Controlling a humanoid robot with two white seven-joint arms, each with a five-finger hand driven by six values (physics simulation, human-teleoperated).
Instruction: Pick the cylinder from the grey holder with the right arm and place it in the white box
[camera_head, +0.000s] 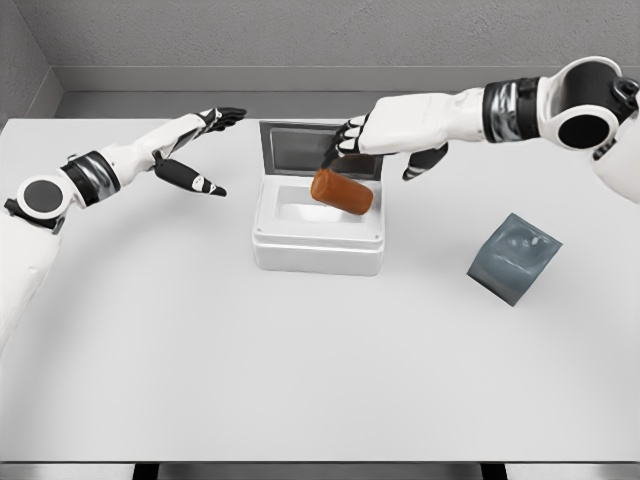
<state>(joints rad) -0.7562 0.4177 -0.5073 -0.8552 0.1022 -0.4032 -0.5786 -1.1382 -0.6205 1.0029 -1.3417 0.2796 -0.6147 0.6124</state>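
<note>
Over white box (318, 250), cylinder (342, 191) below right hand (352, 140)

Cylinder (342, 192): orange-brown, short and stout, tilted with its left end higher; we find it over the open white box (318, 240), at the far right of the cavity. The box is rounded, its lid raised at the far side (grey inside). Grey holder (514, 258): a tilted block with a hollow top, well to the right.
</note>
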